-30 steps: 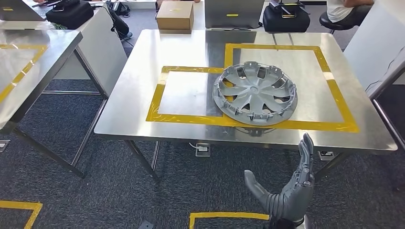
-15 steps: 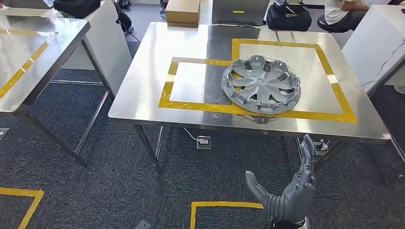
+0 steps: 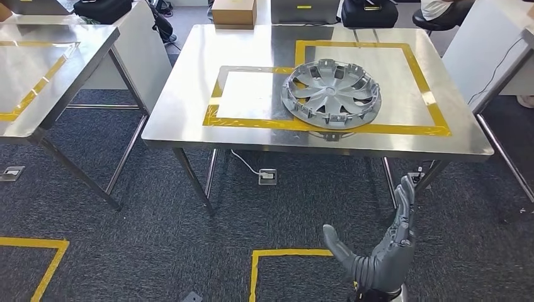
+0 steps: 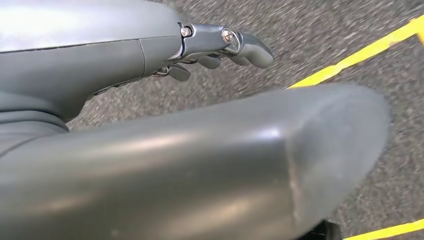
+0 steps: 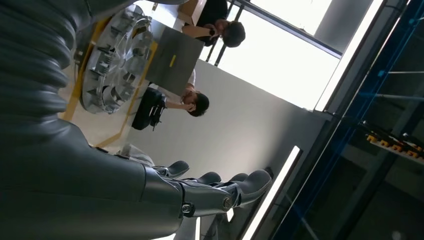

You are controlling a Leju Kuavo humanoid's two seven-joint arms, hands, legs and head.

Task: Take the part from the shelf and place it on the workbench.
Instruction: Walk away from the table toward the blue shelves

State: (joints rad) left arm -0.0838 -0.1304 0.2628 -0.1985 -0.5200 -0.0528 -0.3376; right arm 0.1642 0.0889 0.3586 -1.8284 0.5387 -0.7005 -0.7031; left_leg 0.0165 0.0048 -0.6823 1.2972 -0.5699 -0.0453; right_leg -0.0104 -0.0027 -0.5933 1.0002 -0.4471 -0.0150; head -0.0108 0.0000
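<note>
right hand (image 3: 381,255) low over the carpet, fingers spread, holding nothing. left hand (image 4: 220,42) above the floor, fingers nearly straight, grasp undeterminable. beyond, the part (image 3: 330,93), a grey wheel cover, lies flat on the steel surface (image 3: 189,107), overlapping yellow tape (image 3: 434,107).

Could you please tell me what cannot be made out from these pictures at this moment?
- The underside of the wheel cover on the workbench: head view, hidden by the cover itself.
- The cardboard box and dark bags at the far edge: head view, cut off by the picture's top.
- The left hand: left wrist view, its thick thumb hides most of the fingers.
- The floor: left wrist view, blurred.
- The right hand: head view, wrist cut off below.
</note>
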